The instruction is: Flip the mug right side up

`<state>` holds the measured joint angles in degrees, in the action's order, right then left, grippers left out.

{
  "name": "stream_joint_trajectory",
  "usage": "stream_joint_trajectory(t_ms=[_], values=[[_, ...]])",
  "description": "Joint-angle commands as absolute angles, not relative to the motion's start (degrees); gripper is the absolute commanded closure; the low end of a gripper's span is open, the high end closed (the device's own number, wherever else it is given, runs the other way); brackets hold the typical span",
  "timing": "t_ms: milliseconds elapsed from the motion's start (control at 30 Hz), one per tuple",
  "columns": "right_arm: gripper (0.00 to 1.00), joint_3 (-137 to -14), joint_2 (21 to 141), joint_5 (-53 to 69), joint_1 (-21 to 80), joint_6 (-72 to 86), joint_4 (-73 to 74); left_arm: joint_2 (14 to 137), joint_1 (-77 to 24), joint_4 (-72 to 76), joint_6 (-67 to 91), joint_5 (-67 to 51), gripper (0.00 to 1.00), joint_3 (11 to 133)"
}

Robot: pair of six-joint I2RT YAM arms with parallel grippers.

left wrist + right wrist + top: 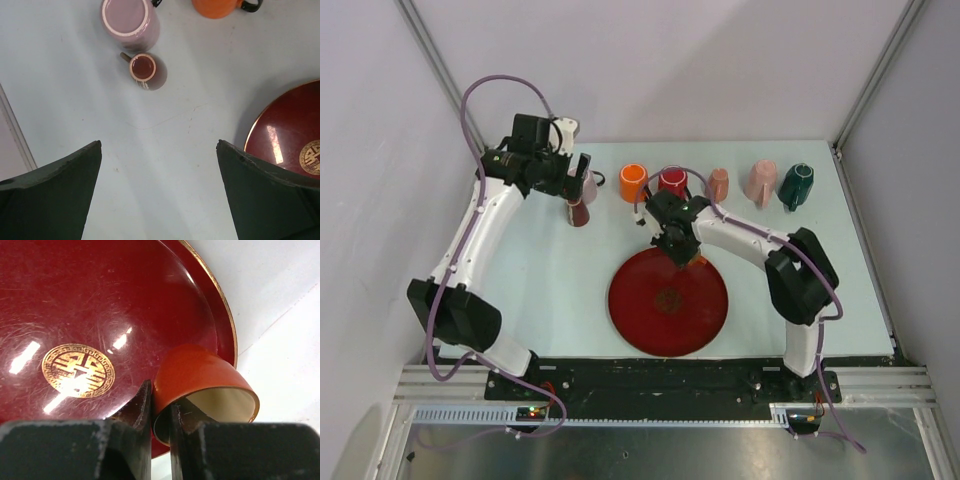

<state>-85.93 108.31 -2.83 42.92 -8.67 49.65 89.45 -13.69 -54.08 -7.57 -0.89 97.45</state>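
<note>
Bright, even light falls from overhead. White glare streaks lie on the red plate [100,290] beside its gold emblem [78,370] (crisp in the right wrist view). A soft shadow edges the plate on the pale table [175,165].

Pale table [570,300], plain white walls [700,60]

We see two arms, same build: left arm [485,225], right arm [745,238]. White link shells, black joint housings. Purple cable [503,78] runs along each arm, down to black base plate [650,380]. Small lit boards beside bases. Left gripper [158,145]: we note dark, matte, wedge-shaped fingers [55,195]. Right gripper [160,410]: black fingers [135,412], straight edges, slightly scuffed.
</note>
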Motion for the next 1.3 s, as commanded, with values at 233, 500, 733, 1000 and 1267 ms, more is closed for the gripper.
stream_joint_trajectory(t_ms=[233, 500, 733, 1000, 1267], values=[[1.00, -86.6, 114.8, -6.2, 43.0, -11.7, 48.0, 90.6, -13.4, -53.1, -5.3, 3.2, 0.00, 94.7], [0.73, -87.4, 115.3, -4.0, 42.7, -12.1, 46.6, 93.0, -13.3, -52.9, -4.1, 3.4, 0.00, 93.6], [0.26, -89.3, 109.4, -2.9, 42.9, -10.3, 49.2, 98.9, -13.3, -51.0, -0.6, 4.8, 0.00, 92.8], [0.01, -91.0, 102.1, -2.7, 42.6, -7.7, 49.1, 113.4, -13.2, -50.0, 4.3, 9.9, 0.00, 103.0], [0.01, -90.5, 100.1, -3.3, 42.7, -6.7, 50.1, 125.1, -12.0, -50.0, 5.1, 12.9, 0.03, 111.7]])
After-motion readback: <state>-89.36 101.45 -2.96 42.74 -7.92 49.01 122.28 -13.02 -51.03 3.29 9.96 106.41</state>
